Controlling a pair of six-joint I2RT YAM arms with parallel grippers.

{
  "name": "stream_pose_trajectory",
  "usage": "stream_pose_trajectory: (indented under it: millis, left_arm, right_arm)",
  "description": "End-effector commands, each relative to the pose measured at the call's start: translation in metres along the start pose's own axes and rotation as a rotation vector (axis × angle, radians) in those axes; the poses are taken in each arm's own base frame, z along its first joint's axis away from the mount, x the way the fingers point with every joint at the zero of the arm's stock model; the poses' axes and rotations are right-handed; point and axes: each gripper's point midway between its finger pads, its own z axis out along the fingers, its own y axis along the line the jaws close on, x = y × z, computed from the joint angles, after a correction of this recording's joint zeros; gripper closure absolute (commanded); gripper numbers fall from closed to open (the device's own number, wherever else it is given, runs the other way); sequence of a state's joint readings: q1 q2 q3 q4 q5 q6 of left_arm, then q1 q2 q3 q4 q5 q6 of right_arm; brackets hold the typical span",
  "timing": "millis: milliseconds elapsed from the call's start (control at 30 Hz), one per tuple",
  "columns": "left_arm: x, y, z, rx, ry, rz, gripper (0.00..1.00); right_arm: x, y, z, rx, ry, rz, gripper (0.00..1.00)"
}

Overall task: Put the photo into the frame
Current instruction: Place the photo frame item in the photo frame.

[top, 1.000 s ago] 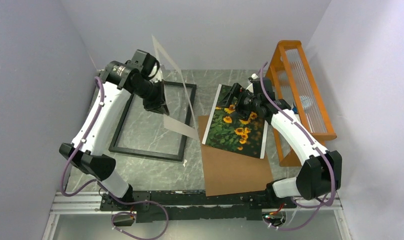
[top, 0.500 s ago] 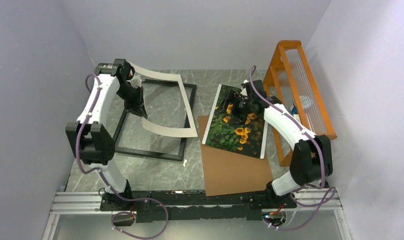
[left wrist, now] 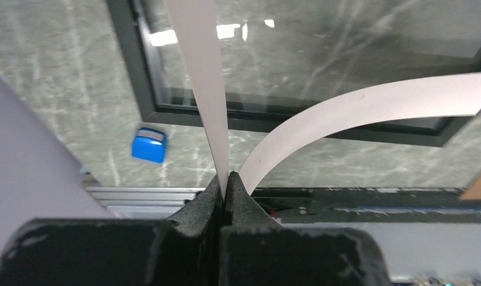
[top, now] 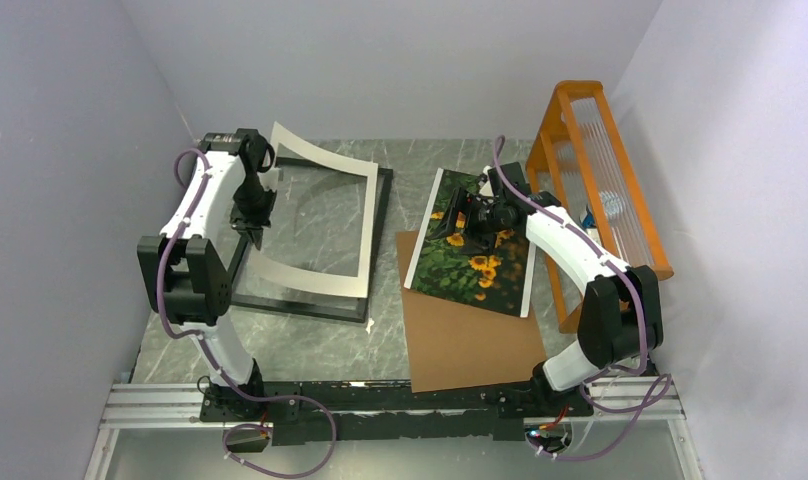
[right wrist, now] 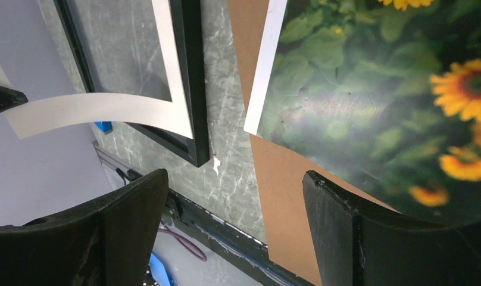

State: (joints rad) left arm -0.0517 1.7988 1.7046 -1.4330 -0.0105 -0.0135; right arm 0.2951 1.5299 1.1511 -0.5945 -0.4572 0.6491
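Observation:
The sunflower photo [top: 475, 262] lies tilted on a brown backing board [top: 470, 340] at centre right; it also shows in the right wrist view [right wrist: 369, 101]. The black frame [top: 375, 250] lies flat on the left, also in the left wrist view [left wrist: 144, 77]. My left gripper [top: 252, 228] is shut on the left edge of a white mat sheet [top: 315, 282], which bends over the frame. My right gripper [top: 472, 222] is open and empty, over the photo's far part.
An orange wooden rack [top: 605, 190] stands at the right wall. A small blue object [left wrist: 149, 145] lies on the marble table by the frame. Walls close in left, back and right. The arms' black base rail [top: 400, 400] runs along the near edge.
My left arm has swung the white mat down and left, from upright in the air to bending low over the frame. My right gripper has sunk lower over the photo.

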Motion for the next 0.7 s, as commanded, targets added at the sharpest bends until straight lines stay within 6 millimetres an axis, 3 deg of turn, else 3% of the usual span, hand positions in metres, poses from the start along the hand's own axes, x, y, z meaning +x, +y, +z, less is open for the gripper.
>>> stream_pose_trajectory:
  millis: [0, 100, 267, 433, 667]
  left_arm:
    - [0.003, 0.043, -0.001, -0.222, 0.008, 0.057, 0.97]
    - [0.005, 0.053, 0.008, -0.28, 0.039, 0.08, 0.97]
    - [-0.004, 0.054, 0.014, -0.271, 0.006, 0.129, 0.97]
    - [-0.022, 0.033, 0.016, -0.148, -0.032, 0.132, 0.97]
    - [-0.015, 0.006, 0.024, 0.0, 0.012, 0.107, 0.97]
  right_arm:
    - [-0.001, 0.003, -0.003, -0.011, 0.002, -0.021, 0.14]
    - [-0.001, 0.003, -0.006, 0.007, 0.006, -0.022, 0.14]
    - [-0.002, 0.001, -0.002, 0.021, -0.01, 0.007, 0.16]
    - [0.009, -0.001, -0.001, 0.065, 0.009, -0.007, 0.17]
    - [0.009, -0.005, -0.005, 0.08, -0.012, -0.024, 0.17]
